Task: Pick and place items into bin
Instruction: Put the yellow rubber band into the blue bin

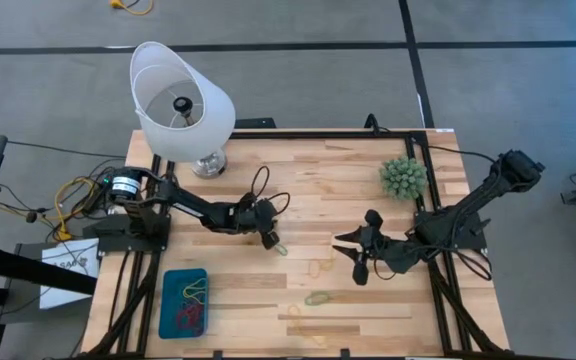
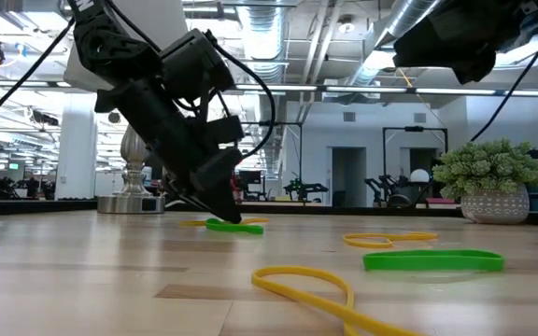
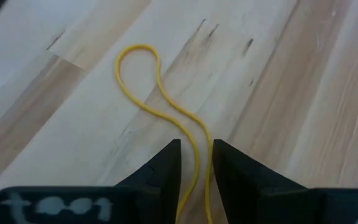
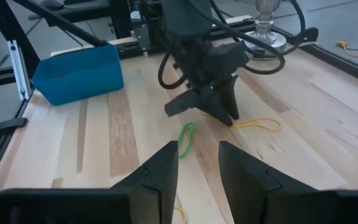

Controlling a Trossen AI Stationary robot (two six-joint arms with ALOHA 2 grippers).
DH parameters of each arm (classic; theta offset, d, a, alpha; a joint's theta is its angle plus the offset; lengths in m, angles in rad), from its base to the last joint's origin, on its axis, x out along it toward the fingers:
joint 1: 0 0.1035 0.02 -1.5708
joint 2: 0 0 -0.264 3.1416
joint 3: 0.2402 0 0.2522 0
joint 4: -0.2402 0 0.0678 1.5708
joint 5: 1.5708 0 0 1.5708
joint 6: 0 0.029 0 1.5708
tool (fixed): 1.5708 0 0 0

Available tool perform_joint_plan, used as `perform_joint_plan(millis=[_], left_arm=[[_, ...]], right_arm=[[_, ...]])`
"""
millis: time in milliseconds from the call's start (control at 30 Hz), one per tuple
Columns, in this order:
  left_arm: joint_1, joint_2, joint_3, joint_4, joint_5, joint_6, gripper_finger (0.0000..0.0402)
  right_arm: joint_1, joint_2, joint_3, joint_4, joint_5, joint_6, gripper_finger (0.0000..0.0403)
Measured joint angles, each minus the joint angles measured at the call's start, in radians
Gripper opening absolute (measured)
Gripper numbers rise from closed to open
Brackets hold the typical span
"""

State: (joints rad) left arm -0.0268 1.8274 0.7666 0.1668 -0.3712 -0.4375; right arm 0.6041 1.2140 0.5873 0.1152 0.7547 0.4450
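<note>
Your left gripper (image 1: 271, 240) is down at the table, its fingers a narrow gap apart with the yellow band (image 3: 166, 112) running between them. I can't tell if they pinch it yet. A green band (image 2: 233, 226) lies just beside the tips. These loops look light, thin and floppy, so they'll sag and twist; take the yellow one across both strands where they run together. The bin (image 1: 168, 310) sits well apart near the table edge, with bands in it already. Your right gripper (image 1: 358, 255) hovers, fingers partly apart, holding nothing.
</note>
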Motion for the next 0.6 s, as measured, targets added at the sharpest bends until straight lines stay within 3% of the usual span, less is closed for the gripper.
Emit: perform_joint_plan(millis=[100,267,367,600], left_arm=[[0.001,0.016,0.0,0.004,-0.004,-0.01,0.0081],[0.001,0.011,0.001,-0.006,-0.008,0.011,0.0015],[0.001,-0.008,0.01,-0.033,0.002,0.036,0.0004],[-0.07,-0.229,0.071,-0.335,0.065,0.039,0.0]], right_arm=[[0.0,0.0,0.0,-0.002,0.0,0.0,0.0109],[0.0,0.0,0.0,-0.002,0.0,0.0,0.0109],[0.0,0.0,0.0,-0.002,0.0,0.0,0.0109],[0.0,0.0,0.0,-0.002,0.0,0.0,0.0109]])
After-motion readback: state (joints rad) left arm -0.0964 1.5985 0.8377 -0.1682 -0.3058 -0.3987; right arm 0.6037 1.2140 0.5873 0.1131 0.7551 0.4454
